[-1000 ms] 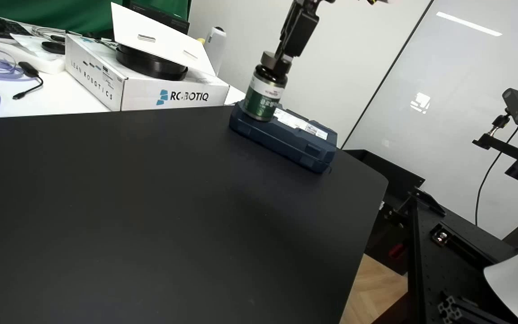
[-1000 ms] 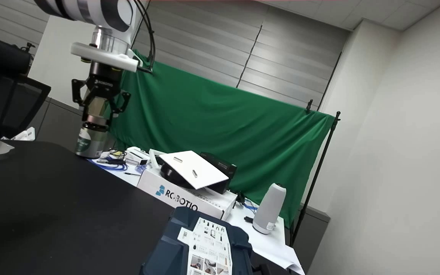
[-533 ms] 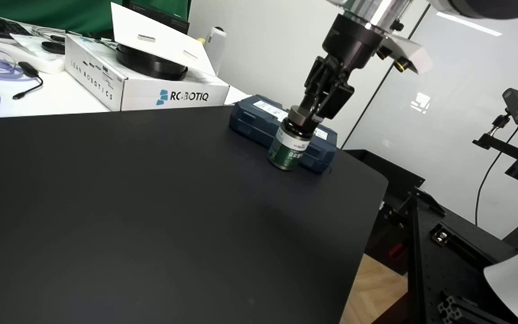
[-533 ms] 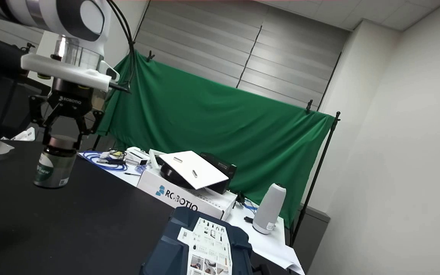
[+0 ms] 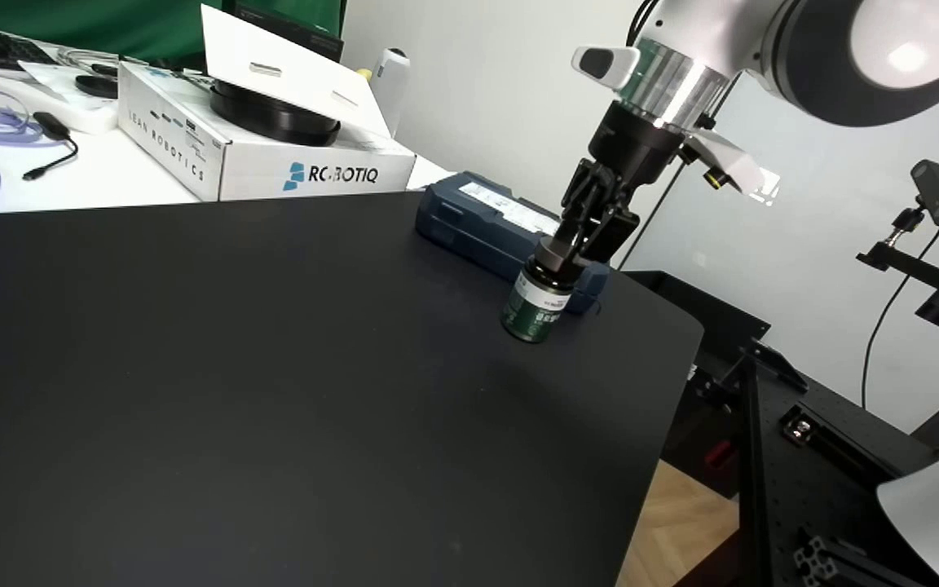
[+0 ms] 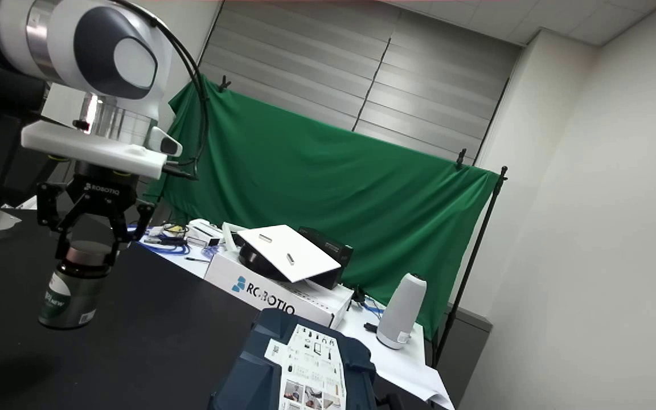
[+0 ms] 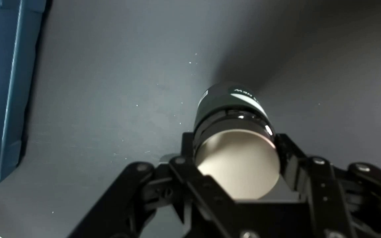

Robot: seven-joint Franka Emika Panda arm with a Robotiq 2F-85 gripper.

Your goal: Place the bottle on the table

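The black two-fingered Robotiq gripper had hold of a short, round bottle with a dark body, a green-and-white label and a flat brownish-grey cap. Its jaws stood only as far apart as the cap was wide, and in the wrist view the fingers lay against opposite sides of it. The bottle was over the large matte black tabletop, cap uppermost; in an exterior view a soft shadow lay apart from its base, but whether the base touched could not be told for certain. A flat dark blue plastic case with a white printed sticker lay near the bottle, apart from it in the wrist view. Beyond the tabletop's edge stood a white cardboard box marked "ROBOTIQ".
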